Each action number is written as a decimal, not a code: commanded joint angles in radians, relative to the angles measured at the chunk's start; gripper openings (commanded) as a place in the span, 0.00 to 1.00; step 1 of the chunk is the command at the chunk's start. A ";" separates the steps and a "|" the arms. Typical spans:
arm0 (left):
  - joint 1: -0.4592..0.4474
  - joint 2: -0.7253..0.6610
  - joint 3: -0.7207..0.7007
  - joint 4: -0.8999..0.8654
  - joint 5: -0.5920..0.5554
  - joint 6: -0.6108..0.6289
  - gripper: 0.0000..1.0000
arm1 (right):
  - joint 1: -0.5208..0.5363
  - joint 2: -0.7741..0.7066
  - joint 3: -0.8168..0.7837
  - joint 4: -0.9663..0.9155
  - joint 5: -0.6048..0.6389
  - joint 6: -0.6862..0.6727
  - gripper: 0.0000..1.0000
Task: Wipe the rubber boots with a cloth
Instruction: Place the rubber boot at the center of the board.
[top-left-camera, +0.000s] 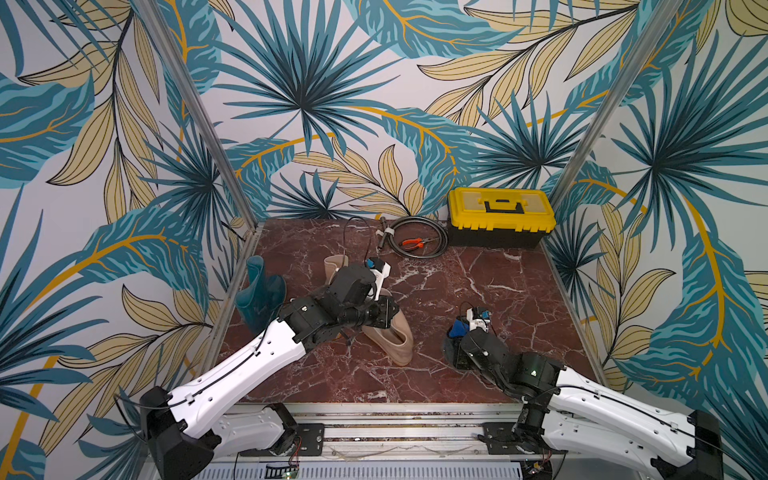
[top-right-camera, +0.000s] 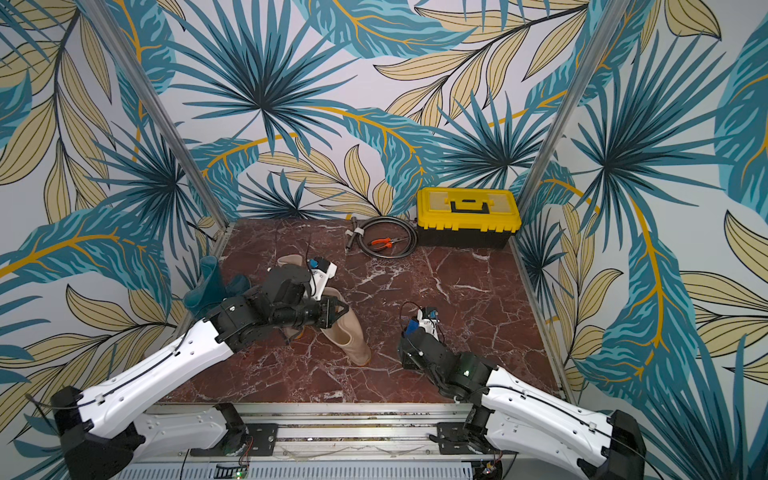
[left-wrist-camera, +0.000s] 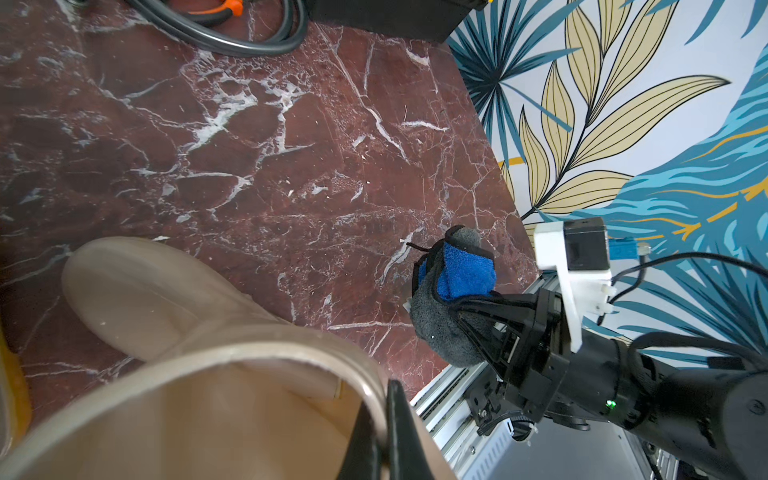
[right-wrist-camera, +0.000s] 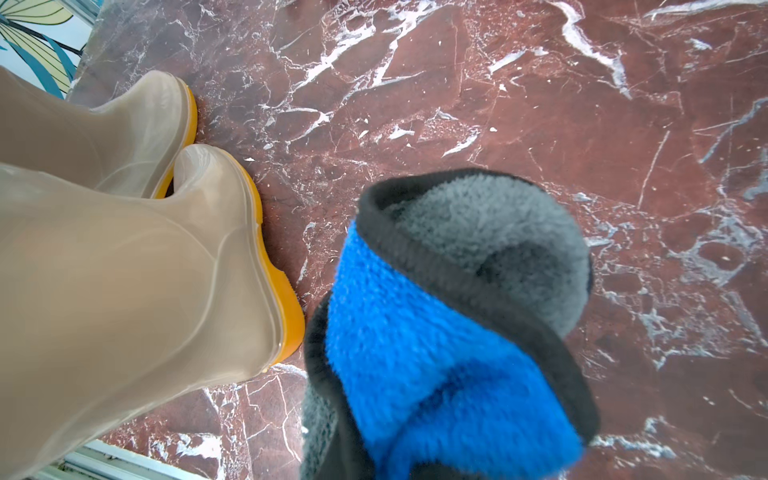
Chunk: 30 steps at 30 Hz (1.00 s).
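a grey cloth (right-wrist-camera: 478, 232) with one bright blue face and black edging sits bunched in the right gripper (left-wrist-camera: 461, 308), jaws clamped on it, over the tabletop's (top-left-camera: 498, 291) near right part. just beside it stand two beige boots with orange soles: the nearer beige boot (top-left-camera: 397, 340) is pinched at its rim by the closed left gripper (left-wrist-camera: 384, 432), and the farther beige boot (top-left-camera: 334, 266) is half hidden behind that arm. a teal boot (top-left-camera: 257, 297) stands at the left edge (three boots, one cloth). far right corner: one yellow toolbox (top-left-camera: 500, 208), one coiled cable (left-wrist-camera: 232, 45), orange pliers (top-left-camera: 409, 243).
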 joint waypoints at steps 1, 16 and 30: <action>-0.031 0.097 0.071 0.039 0.008 0.028 0.00 | -0.009 -0.058 -0.004 -0.035 0.044 0.005 0.00; -0.232 0.797 0.679 0.039 0.149 0.058 0.29 | -0.009 -0.508 0.008 -0.451 0.301 0.122 0.00; -0.245 0.590 0.559 0.037 -0.032 0.175 0.78 | -0.009 -0.512 -0.010 -0.437 0.342 0.094 0.03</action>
